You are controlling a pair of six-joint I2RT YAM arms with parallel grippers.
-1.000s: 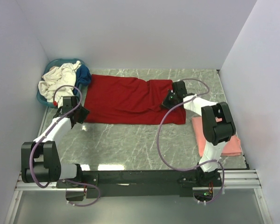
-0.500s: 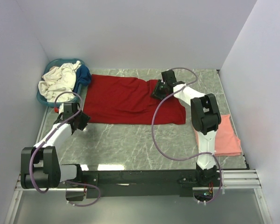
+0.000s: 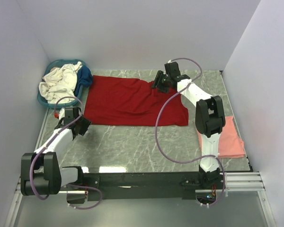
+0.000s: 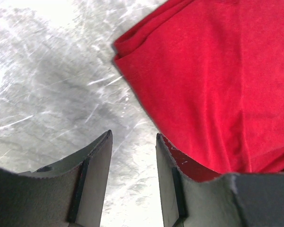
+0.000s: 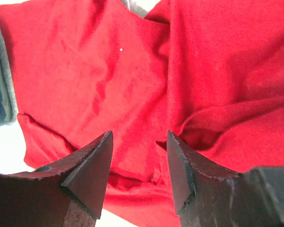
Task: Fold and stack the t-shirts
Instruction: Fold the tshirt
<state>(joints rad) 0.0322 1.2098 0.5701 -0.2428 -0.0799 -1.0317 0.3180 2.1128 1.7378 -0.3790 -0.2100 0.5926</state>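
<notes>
Top view: a deep red t-shirt (image 3: 132, 101) lies spread on the marble table (image 3: 132, 142), centre toward 12 o'clock. At 10 o'clock a teal basket (image 3: 64, 61) holds a cream-white shirt (image 3: 59, 82) and a dark blue shirt (image 3: 85, 75). A salmon pink shirt (image 3: 233, 139) lies at 4 o'clock.

Left wrist view: the left gripper (image 4: 132, 161) has its jaws parted over bare table and grips nothing; the red shirt's corner lies at 1 o'clock.

Right wrist view: the right gripper (image 5: 139, 161) hangs over red cloth with its jaws apart, holding nothing.
</notes>
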